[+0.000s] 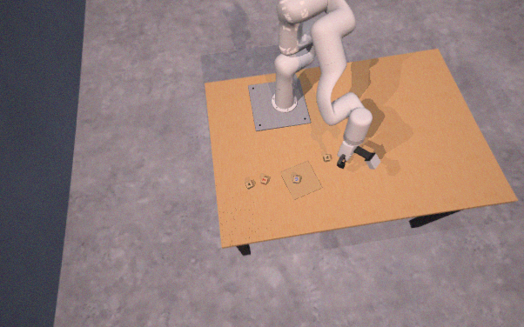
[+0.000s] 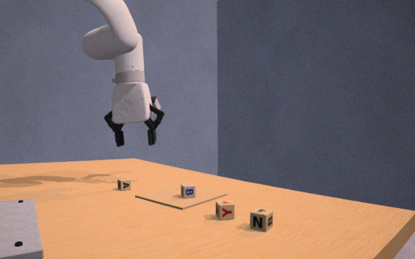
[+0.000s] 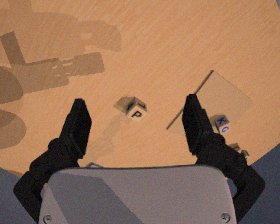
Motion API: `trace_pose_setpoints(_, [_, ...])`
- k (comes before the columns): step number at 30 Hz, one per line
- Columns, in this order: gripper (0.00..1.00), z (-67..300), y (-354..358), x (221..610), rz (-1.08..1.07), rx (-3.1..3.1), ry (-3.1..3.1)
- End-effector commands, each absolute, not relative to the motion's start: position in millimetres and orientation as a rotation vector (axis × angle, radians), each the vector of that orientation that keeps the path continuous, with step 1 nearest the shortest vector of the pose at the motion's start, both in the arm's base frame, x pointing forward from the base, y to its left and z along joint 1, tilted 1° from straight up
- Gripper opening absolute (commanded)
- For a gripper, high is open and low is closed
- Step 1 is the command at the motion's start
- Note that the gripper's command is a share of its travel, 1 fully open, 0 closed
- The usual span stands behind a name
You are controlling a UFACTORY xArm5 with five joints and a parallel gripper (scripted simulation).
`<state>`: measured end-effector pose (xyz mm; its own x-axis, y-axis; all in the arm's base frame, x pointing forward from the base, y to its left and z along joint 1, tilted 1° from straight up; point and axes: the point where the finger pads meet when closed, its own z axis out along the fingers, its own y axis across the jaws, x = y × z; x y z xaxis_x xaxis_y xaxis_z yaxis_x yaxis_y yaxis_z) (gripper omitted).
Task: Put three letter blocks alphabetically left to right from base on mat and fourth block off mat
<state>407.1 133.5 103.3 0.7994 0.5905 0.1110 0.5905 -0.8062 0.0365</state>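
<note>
Overhead, the tool (image 1: 354, 160) hangs spread and empty beside the A block (image 1: 327, 157); the B block (image 1: 296, 178) sits on the mat (image 1: 306, 189). Sideways, it floats high above the surface (image 2: 115, 227). Wrist view frames the A block between the fingers, so the approach is in hand and descending comes next.

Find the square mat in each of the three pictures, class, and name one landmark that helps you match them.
Top: the mat lies on the table's near half, below the arm.
Exterior: the mat is mid-frame, right of the block showing an A.
Wrist: the mat is at the right, beyond the right finger.
Shared landmark: the block with blue lettering sitting on the mat.
</note>
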Motion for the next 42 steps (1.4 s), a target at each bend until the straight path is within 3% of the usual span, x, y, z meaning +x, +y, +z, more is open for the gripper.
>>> trace_pose_setpoints(1, [1.00, 105, 132, 409, 0.180, 2.968, 1.008])
trace_pose_setpoints(42, [1.00, 120, 43, 403, -0.222, 2.186, 2.412])
